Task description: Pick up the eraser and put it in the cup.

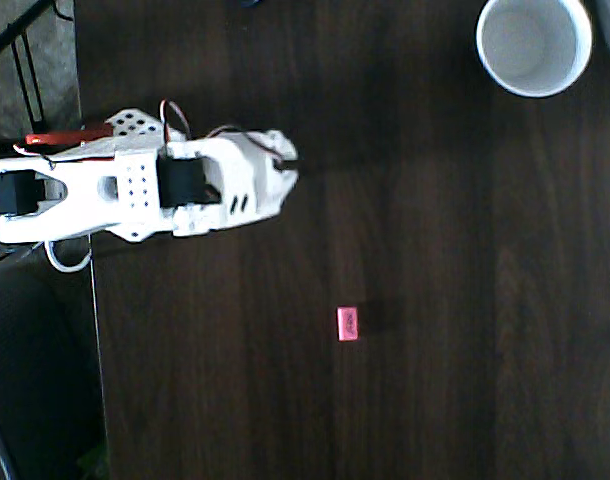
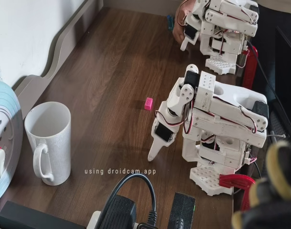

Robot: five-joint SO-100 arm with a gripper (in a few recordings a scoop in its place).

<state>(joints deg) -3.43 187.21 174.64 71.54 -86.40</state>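
Note:
The eraser [image 1: 348, 323] is a tiny pink block lying flat on the dark wooden table, also seen as the eraser [image 2: 148, 103] in the fixed view. The white cup [image 1: 534, 42] stands upright at the overhead view's top right; in the fixed view the cup [image 2: 49, 140] shows a handle and nothing inside. My white arm is folded near its base. The gripper [image 1: 288, 170] points down at the table, well apart from the eraser and far from the cup. In the fixed view the gripper [image 2: 153, 153] looks shut with nothing held.
A black power adapter [image 2: 118, 213] with a cable and a second black block [image 2: 181, 210] lie at the fixed view's near edge. A round pale-blue and white object [image 2: 3, 138] stands beside the cup. The table's edge [image 1: 90, 300] runs down the overhead view's left.

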